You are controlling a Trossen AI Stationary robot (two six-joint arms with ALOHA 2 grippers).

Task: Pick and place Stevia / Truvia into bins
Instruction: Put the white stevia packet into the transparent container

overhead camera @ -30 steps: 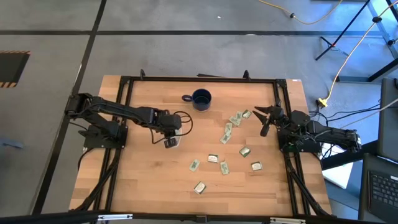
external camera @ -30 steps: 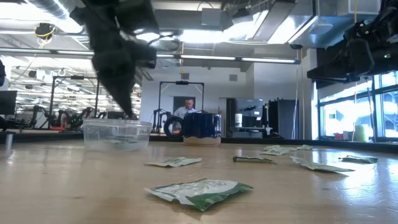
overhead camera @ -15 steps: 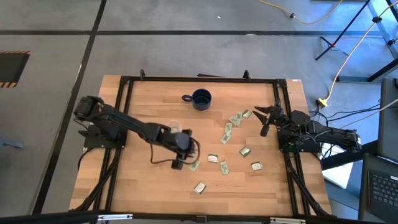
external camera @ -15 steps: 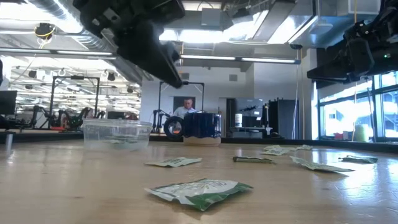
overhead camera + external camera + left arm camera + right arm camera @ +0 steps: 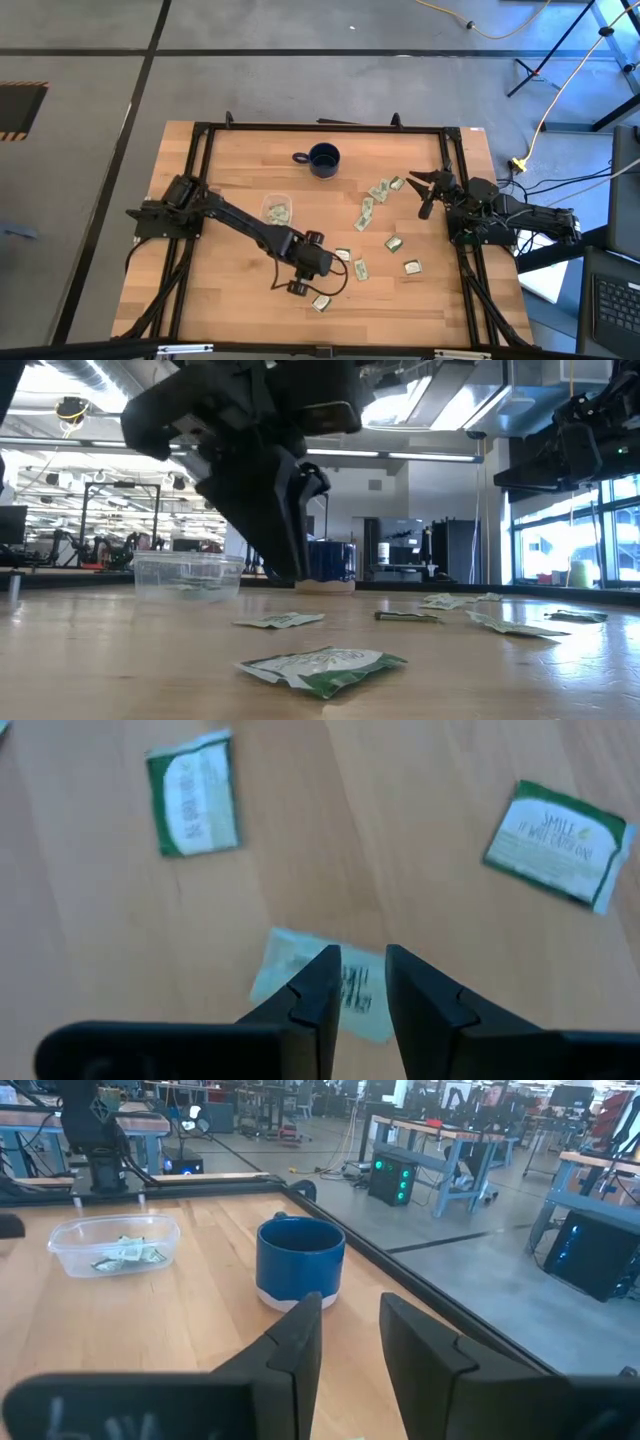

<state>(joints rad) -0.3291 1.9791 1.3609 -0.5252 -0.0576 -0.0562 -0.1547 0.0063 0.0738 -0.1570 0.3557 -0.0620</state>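
Observation:
My left gripper (image 5: pixel 362 965) hangs nearly closed, pointing down just above one pale green and white Stevia sachet (image 5: pixel 318 982) lying flat on the table; in the low view its tip (image 5: pixel 285 572) stands clear of that sachet (image 5: pixel 280 620). In the high view the arm (image 5: pixel 308 265) hides it. Other sachets lie nearby (image 5: pixel 320 301) (image 5: pixel 342 255) and several more toward the right (image 5: pixel 378 190). The clear bin (image 5: pixel 277 210) stands left of centre with a few sachets (image 5: pixel 125 1252) in it. My right gripper (image 5: pixel 420 192) waits open and level at the table's right edge.
A dark blue mug (image 5: pixel 323 160) stands near the far edge, beyond the bin. A black frame rail (image 5: pixel 200 180) runs around the table. Bare wood lies between the bin and the near edge.
My left gripper has swung from above the bin toward the table's near right, sinking a little and rolling about its own axis, and now hangs over a loose sachet. The bin, hidden under the arm before, now shows in the high view.

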